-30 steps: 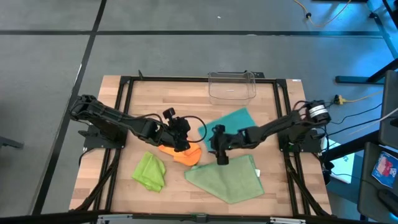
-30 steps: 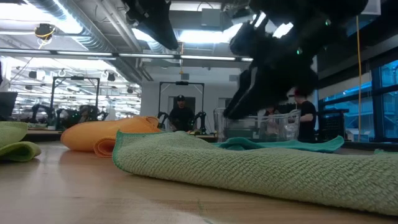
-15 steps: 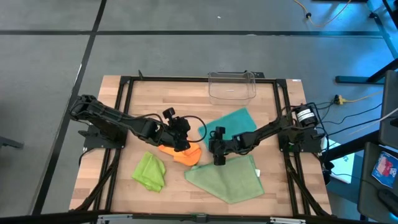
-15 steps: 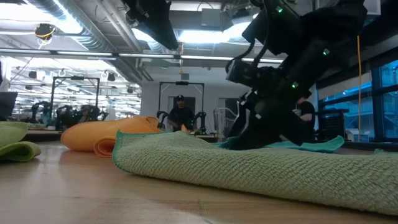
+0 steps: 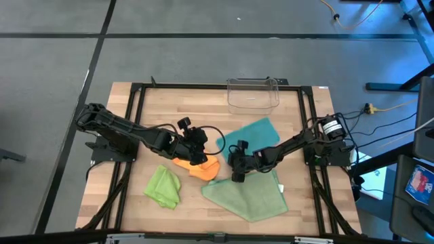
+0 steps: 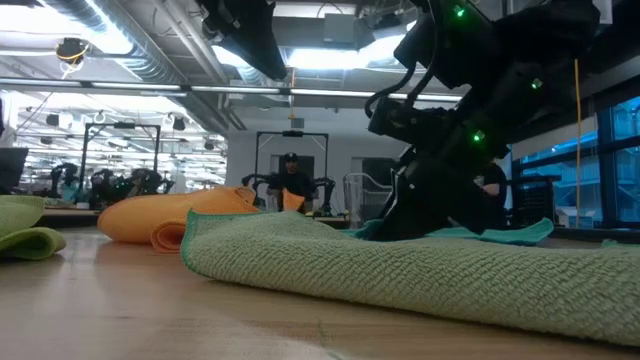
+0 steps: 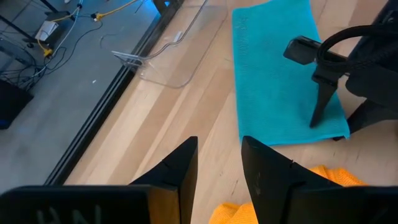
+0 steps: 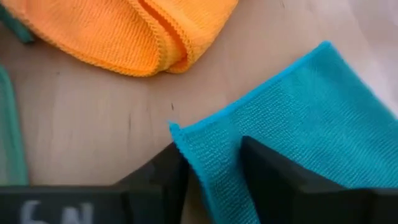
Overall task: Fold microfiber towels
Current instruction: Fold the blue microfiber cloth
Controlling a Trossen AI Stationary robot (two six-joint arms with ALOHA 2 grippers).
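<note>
I close on teal towel (image 8: 298, 130) corner with right gripper (image 8: 211, 163); left gripper (image 7: 217, 163) apart, empty. No towel folded yet.

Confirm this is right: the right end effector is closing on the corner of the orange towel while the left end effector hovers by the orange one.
One thing is off. The right end effector is closing on a corner of the teal towel, not the orange towel, as the right wrist view shows. The left end effector does hover by the orange one.

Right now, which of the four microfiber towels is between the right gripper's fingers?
The teal microfiber towel: its corner sits between the right gripper fingers. Orange, lime and sage towels lie apart.
</note>
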